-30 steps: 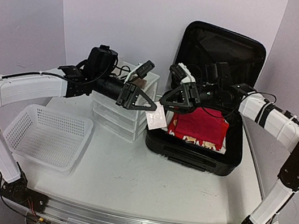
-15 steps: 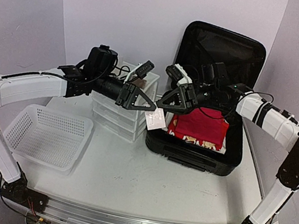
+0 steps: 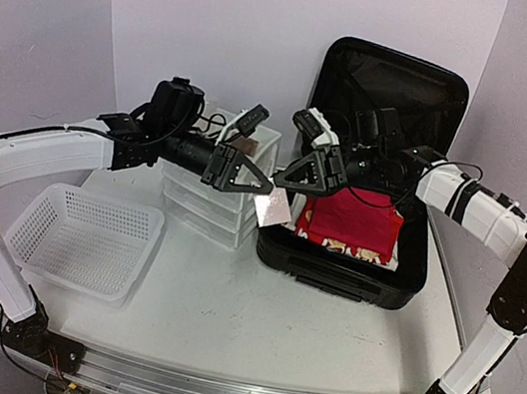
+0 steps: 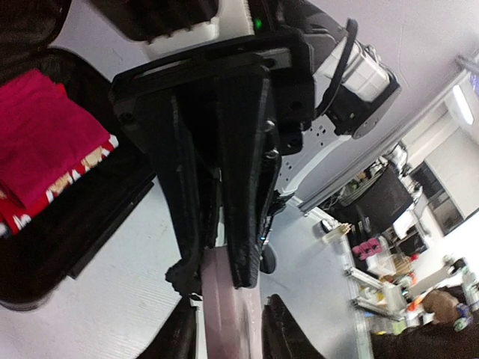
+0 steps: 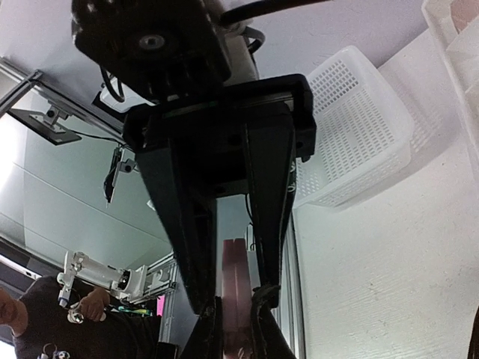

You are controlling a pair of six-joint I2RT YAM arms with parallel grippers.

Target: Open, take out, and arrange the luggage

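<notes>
At the near left of the table sits a white mesh basket. Past it, above the middle of the table, the two arms meet tip to tip. The left gripper reaches in from the left and the right gripper from the right. A small pale pink packet hangs between and just below them.

The right gripper is pinched tight on the packet's upper part. In the right wrist view the left gripper's fingers stand a little apart on either side of the packet. Light shows in the gaps, so that hand is narrowly parted and not gripping.

Behind the left gripper stands a small white drawer unit. To its right, toward the far right of the table, lies the black suitcase. It is open, with its base flat on the table and its lid standing up at the back. A folded red cloth with a patterned edge lies in the base, beneath the right arm.
</notes>
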